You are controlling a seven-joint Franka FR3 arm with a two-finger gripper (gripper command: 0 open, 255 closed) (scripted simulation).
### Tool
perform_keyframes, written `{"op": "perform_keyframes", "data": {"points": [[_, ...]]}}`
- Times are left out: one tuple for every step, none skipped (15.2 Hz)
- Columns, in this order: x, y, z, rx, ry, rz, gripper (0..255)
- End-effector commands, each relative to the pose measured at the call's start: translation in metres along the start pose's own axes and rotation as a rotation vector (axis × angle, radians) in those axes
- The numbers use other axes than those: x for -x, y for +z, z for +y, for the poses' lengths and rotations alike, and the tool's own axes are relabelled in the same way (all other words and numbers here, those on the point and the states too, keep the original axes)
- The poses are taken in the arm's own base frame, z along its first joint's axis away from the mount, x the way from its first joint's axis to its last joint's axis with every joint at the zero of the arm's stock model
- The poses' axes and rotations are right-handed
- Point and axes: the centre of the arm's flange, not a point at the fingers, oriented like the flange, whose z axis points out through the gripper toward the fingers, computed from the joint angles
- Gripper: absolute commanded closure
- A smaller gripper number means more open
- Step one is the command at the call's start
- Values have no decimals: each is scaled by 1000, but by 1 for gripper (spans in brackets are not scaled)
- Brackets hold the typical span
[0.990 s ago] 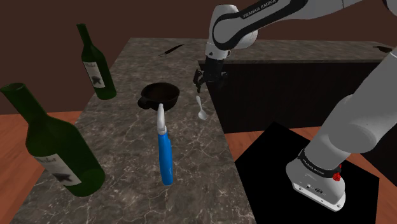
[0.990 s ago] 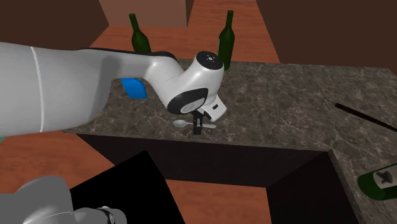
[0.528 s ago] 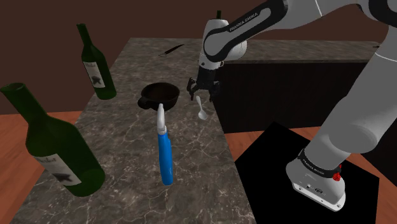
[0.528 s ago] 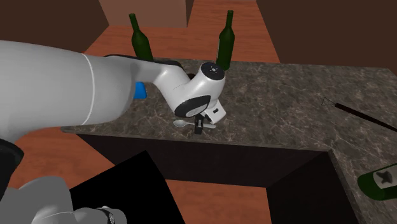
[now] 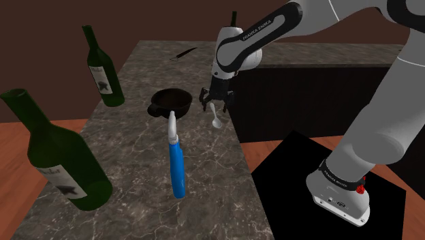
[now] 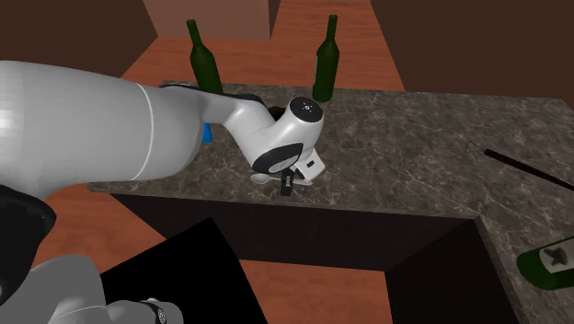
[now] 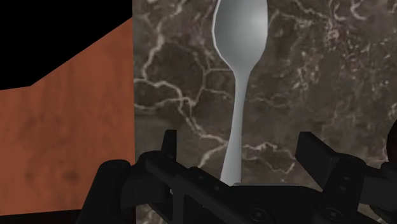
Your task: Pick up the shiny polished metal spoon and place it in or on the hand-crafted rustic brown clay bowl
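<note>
Straddling the handle of the grey spoon (image 7: 240, 38), my gripper (image 7: 240, 145) stands open, with the fingers (image 7: 168, 145) well apart on either side of it and holding nothing. The spoon lies flat on the dark marbled counter (image 5: 136, 163), close to its edge, bowl end away from my hand. The dark bowl (image 5: 170, 102) sits near the spoon but apart from it. A blue spray bottle (image 5: 176, 160) lies beside the bowl.

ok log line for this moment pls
phase: pre-grasp | gripper: open, straddling spoon handle, no contact | spoon: lying flat on marbled counter | dark bowl: beside spoon, spoon not in it
</note>
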Motion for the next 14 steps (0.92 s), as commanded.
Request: {"op": "perform_keyframes", "data": {"points": [[0,0,0,0,0,0,0],[0,0,0,0,0,0,0],[0,0,0,0,0,0,255],[0,0,0,0,0,0,255],[0,0,0,0,0,0,255],[-1,0,0,0,0,0,255],[0,-1,-1,0,0,0,255],[0,-1,-1,0,0,0,255],[0,-1,-1,0,0,0,255],[0,-1,-1,0,0,0,255],[0,-1,-1,0,0,0,255],[0,0,0,0,0,0,255],[1,-5,-1,0,0,0,255],[2,-10,-2,0,0,0,255]]}}
